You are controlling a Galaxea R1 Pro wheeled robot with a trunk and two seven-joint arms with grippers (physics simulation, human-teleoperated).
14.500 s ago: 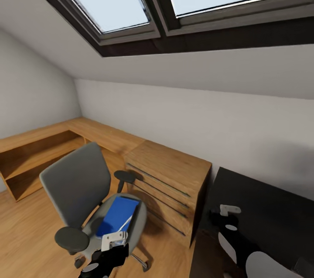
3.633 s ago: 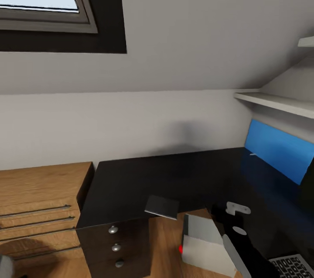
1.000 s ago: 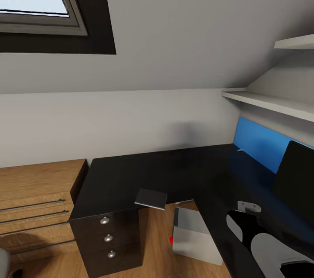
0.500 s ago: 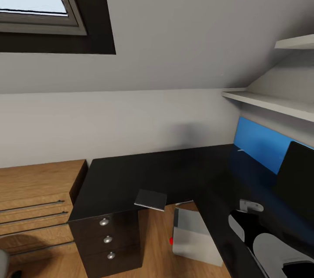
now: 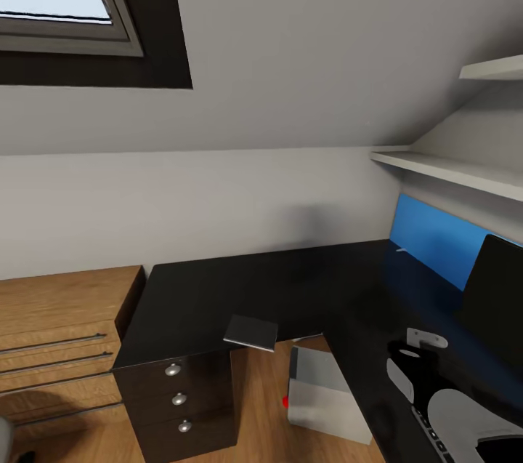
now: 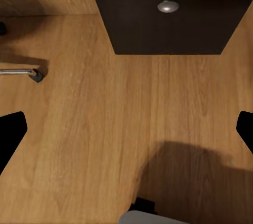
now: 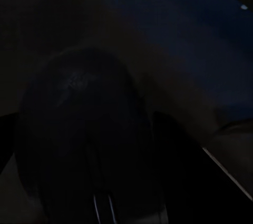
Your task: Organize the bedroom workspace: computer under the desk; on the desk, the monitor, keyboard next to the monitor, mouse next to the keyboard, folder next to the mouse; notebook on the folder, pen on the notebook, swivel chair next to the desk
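Scene: attic bedroom, head view. We face the glossy black L-shaped desk (image 5: 218, 296).
Right hand (image 5: 414, 354): low over the desk's right wing, in front of the monitor (image 5: 501, 296). The picture is too dark, so we can't tell how far open it is or whether it has a grip.
Mouse (image 7: 84, 129): rounded and dark, very close up in the right wrist view, directly under or within that hand. We can't tell if it rests on the desk.
Keyboard (image 5: 434, 436): a strip of keys beside the right arm, near the desk's front edge.
Left hand (image 6: 127, 132): fingers spread wide, holding nothing, over wood floor near the drawer unit (image 6: 167, 23).
Other items: notebook (image 5: 250, 332) at the desk's inner corner edge. Computer (image 5: 319, 394) on the floor under the desk.
Step, prob.: placing the mouse next to the keyboard.
How to do it well: lower it flat just beside the keyboard, w/o nudging the keyboard, then let go and lift straight up.
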